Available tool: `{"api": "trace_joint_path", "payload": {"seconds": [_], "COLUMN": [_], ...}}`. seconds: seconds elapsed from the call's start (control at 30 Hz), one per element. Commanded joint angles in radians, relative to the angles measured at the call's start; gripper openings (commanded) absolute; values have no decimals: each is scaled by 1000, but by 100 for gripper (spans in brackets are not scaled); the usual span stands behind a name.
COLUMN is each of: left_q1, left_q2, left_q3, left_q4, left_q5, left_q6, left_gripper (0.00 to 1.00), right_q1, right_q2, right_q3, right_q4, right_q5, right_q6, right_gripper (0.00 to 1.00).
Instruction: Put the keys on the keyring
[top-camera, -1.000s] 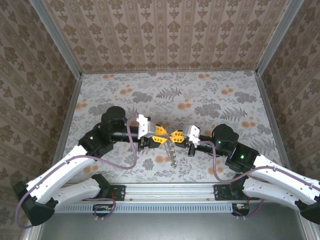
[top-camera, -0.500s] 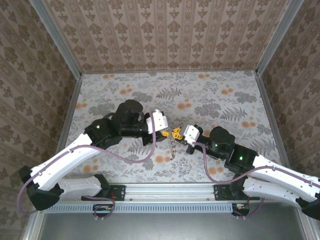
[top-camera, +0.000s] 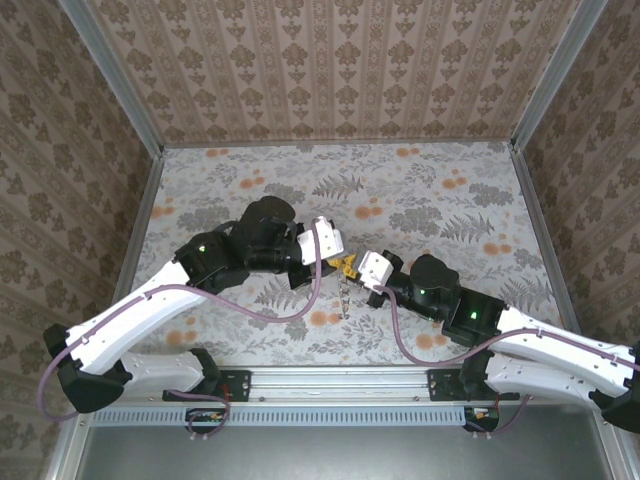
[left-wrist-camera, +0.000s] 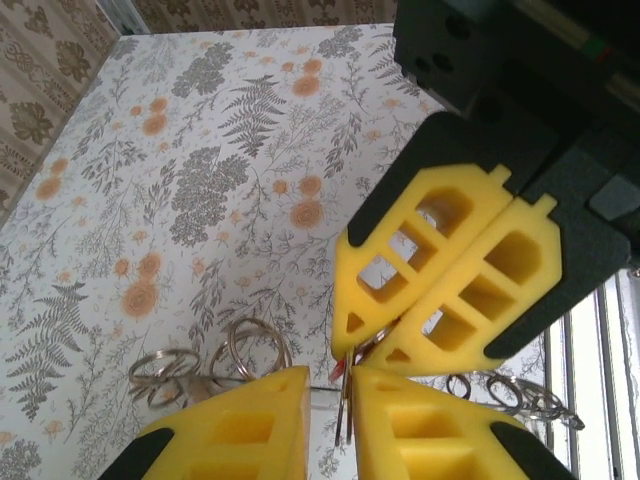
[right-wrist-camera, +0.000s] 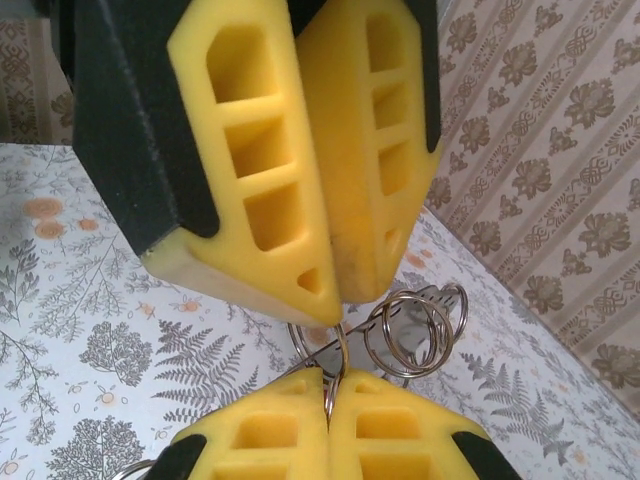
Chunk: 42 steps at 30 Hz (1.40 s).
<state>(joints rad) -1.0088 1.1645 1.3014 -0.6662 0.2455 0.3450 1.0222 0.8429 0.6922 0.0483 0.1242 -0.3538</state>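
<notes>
**Two arms meeting tip to tip over the near middle of the surface (top-camera: 450, 190).**

**Change.** Over the past second the left arm has swung in and turned its wrist. The left gripper (left-wrist-camera: 331, 376) has drawn its fingers in from partly open to narrow. The right gripper (right-wrist-camera: 332, 379) has edged in to meet it, closed throughout. The tips stood a little apart before; now they touch or very nearly touch.

**Grip.** From the right wrist, the right gripper is closed. The thin wire of the keyring (right-wrist-camera: 344, 352) runs into the seam between its fingers, so it appears to hold the hoop. From the left wrist, the left gripper shows a slim gap with thin metal standing in it. Whether it pinches that metal I cannot tell.

**Position.** The keys (left-wrist-camera: 346, 362) show as a red sliver right at the right gripper's tips, between the two grippers.

**Reading.** This looks like the threading step, with key and hoop brought together. Nothing here shows the key on the hoop yet.

**Count.**
- Two arms and two grippers.
- One keyring and one red tag.
- Loose rings (left-wrist-camera: 250, 348): two clusters from the left wrist, and one cluster of about three loops from the right wrist.
- The loops overlap too much for an exact tally, and I cannot tell whether they lie on the surface or hang.
</notes>
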Motion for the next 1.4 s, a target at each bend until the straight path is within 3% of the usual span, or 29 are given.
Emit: {"api": "trace_joint_path", "payload": {"seconds": [0.0,0.33,0.43,0.63,0.87,1.03,1.37], "left_q1": [-10,-10,-8,21,120,126,128], "left_q2": [10,48,42,-2,-107,-96,-108], "left_q3": [21,25,19,-30,-174,-190,-217], "left_q4": [-15,-32,-24,48,307,351,383], "left_q5": [-6,-12,1,126,316,330,333], "left_q6": [9,19,18,-4,-126,-135,-127], "left_gripper": [18,13,0,0,0,0,0], "right_q1": [12,14,13,14,15,15,15], "right_q2": [-3,-9,-10,-23,-67,-84,-99], "right_q3": [24,26,24,18,-37,-52,-60], "right_q4": [41,51,53,61,123,144,132], "right_q5": [25,15,12,20,57,39,73], "right_q6": [-23,-34,-36,-33,-25,-21,-10], "right_gripper": [0,0,0,0,4,13,18]}}
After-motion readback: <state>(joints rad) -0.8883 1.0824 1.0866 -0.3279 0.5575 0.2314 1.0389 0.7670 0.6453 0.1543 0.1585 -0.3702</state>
